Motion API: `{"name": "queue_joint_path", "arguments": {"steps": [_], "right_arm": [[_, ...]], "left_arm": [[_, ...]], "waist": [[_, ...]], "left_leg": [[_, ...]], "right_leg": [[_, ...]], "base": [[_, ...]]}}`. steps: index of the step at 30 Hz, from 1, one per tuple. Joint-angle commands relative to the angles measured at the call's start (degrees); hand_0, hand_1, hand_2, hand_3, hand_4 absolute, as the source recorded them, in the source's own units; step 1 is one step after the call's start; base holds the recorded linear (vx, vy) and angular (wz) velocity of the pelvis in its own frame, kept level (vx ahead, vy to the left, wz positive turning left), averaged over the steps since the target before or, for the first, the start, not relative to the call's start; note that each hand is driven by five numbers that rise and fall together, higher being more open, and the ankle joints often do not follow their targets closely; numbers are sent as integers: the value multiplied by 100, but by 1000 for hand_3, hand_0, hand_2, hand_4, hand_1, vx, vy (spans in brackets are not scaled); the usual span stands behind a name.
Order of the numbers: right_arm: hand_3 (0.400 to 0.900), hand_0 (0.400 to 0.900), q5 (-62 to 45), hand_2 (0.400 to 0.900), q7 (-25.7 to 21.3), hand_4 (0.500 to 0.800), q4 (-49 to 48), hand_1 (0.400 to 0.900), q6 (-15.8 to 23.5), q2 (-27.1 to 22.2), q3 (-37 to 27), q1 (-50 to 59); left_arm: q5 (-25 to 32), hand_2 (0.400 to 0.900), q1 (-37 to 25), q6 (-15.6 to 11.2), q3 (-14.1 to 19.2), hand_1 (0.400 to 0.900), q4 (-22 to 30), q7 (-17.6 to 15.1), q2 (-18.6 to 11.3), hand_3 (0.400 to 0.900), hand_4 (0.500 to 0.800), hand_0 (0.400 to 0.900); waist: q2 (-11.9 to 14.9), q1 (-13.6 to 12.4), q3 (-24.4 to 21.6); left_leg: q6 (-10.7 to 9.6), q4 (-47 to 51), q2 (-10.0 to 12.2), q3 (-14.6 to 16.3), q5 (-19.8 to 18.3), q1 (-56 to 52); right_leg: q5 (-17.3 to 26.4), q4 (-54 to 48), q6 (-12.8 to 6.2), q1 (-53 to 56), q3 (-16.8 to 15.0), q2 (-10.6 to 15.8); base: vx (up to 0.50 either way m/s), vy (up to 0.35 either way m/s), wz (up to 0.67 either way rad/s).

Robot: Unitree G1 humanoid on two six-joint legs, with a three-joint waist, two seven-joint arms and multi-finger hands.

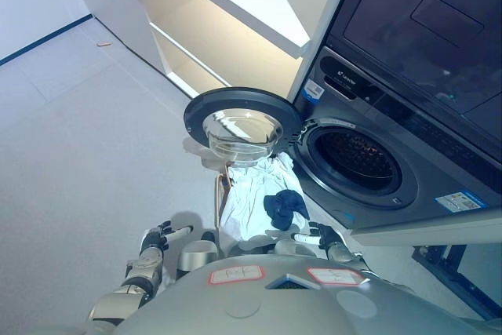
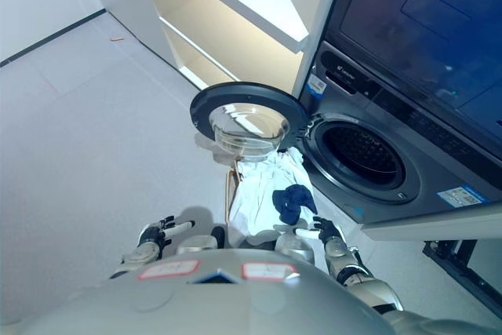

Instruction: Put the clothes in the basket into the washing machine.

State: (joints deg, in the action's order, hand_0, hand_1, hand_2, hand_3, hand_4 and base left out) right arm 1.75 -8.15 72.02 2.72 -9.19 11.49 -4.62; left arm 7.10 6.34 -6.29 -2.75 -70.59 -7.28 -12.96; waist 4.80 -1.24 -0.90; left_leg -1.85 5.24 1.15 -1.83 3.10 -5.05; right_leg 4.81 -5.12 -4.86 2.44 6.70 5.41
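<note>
A grey front-loading washing machine (image 1: 408, 170) stands at the right with its round door (image 1: 241, 125) swung open to the left and its dark drum (image 1: 358, 156) showing nothing inside. On the floor before it stands a basket (image 1: 220, 194) with a wooden rim, heaped with white clothes (image 1: 249, 194) and a dark blue garment (image 1: 285, 206) on top. My right hand (image 1: 323, 234) rests at the basket's near right side, fingers relaxed, holding nothing. My left hand (image 1: 158, 238) hangs left of the basket, fingers loosely out, empty.
A white cabinet with open shelves (image 1: 212, 29) stands behind the door at the upper middle. A second dark appliance (image 1: 423, 29) sits on top of the washing machine. Pale floor (image 1: 78, 131) spreads to the left.
</note>
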Motion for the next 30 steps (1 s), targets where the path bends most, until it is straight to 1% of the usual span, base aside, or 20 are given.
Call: {"name": "queue_joint_path", "arguments": {"steps": [1, 5, 9, 14, 15, 19, 20, 21, 24, 27, 28, 30], "right_arm": [[900, 900, 126, 900, -17, 800, 307, 900, 16, -292, 43, 222], [900, 900, 134, 900, -17, 800, 315, 900, 11, -280, 46, 215], [900, 900, 172, 900, -20, 800, 309, 900, 8, -302, 66, 245], [900, 900, 633, 900, -92, 800, 231, 900, -20, -454, 351, 437], [900, 900, 1238, 900, -110, 800, 8, 900, -1, -688, 773, 647], [900, 900, 1963, 900, -90, 800, -406, 900, 43, -1141, 1170, 921], [900, 900, 1963, 900, -88, 800, -409, 900, 42, -1143, 1170, 921], [900, 900, 2242, 900, -134, 800, -566, 900, 43, -1352, 1324, 1055], [900, 900, 2511, 900, -224, 800, -707, 900, 31, -1552, 1570, 1393], [900, 900, 2677, 900, -384, 800, -897, 900, 21, -1727, 1751, 1658], [900, 900, 2682, 900, -444, 800, -942, 900, 40, -1813, 1820, 1816], [900, 900, 2749, 900, -557, 800, -1070, 900, 14, -1875, 1914, 1955]], "left_arm": [[14, 900, -407, -183, 88, 900, -272, 7, 15, 900, 800, 900], [55, 900, -395, -201, 124, 900, -207, -5, 10, 900, 800, 900], [104, 900, -416, -178, 174, 900, -297, -26, 10, 900, 800, 900], [118, 900, -414, -207, 140, 900, -237, -9, 6, 900, 800, 900], [72, 900, -416, -230, 104, 900, -164, -17, -68, 900, 800, 900], [14, 900, -405, -280, 155, 900, -101, 25, -211, 900, 800, 900], [14, 900, -406, -280, 156, 900, -101, 25, -210, 900, 800, 900], [59, 900, -407, -330, 142, 900, -16, 35, -258, 900, 800, 900], [201, 900, -549, -402, 87, 900, 99, -59, -334, 900, 800, 900], [403, 900, -711, -480, 16, 900, 246, -247, -376, 900, 800, 900], [508, 900, -814, -522, -16, 900, 331, -358, -404, 900, 800, 900], [643, 900, -933, -579, -77, 900, 475, -469, -399, 900, 800, 900]], "waist": [[-13, 43, 104], [-7, 35, 111], [2, 25, 135], [14, -13, 199], [26, -55, 277], [41, -122, 449], [40, -119, 445], [35, -165, 602], [3, -224, 963], [-37, -265, 1359], [-60, -277, 1545], [-87, -284, 1799]], "left_leg": [[-4, -134, -133, -66, -285, 17], [-3, -134, -131, -72, -283, 27], [-6, -134, -127, -85, -271, 57], [-12, -143, -131, -114, -252, 126], [-17, -172, -134, -139, -240, 203], [-32, -236, -147, -188, -200, 408], [-32, -240, -148, -190, -200, 417], [-46, -294, -156, -214, -159, 595], [-67, -399, -173, -286, -60, 1009], [-84, -626, -189, -346, 7, 1476], [-92, -804, -195, -359, 2, 1697], [-123, -1214, -236, -360, -33, 2125]], "right_leg": [[-333, 438, -175, 165, -114, -96], [-329, 436, -173, 159, -112, -97], [-329, 437, -171, 137, -109, -101], [-314, 447, -167, 74, -89, -103], [-314, 487, -162, 1, -73, -105], [-309, 572, -161, -182, -16, -103], [-310, 576, -161, -189, -14, -102], [-301, 647, -157, -346, 40, -97], [-293, 819, -141, -753, 130, -90], [-298, 1079, -115, -1189, 220, -58], [-301, 1225, -113, -1392, 252, -24], [-334, 1482, -83, -1723, 323, 43]], "base": [[0, 0, 0], [0, 0, 0], [0, 0, 0], [-6, -10, 5], [-30, -20, 8], [-26, -31, 10], [-69, -37, 15], [-118, -38, 17], [-202, -53, 21], [-186, -38, 19], [-190, -33, 16], [-175, -24, 21]]}}
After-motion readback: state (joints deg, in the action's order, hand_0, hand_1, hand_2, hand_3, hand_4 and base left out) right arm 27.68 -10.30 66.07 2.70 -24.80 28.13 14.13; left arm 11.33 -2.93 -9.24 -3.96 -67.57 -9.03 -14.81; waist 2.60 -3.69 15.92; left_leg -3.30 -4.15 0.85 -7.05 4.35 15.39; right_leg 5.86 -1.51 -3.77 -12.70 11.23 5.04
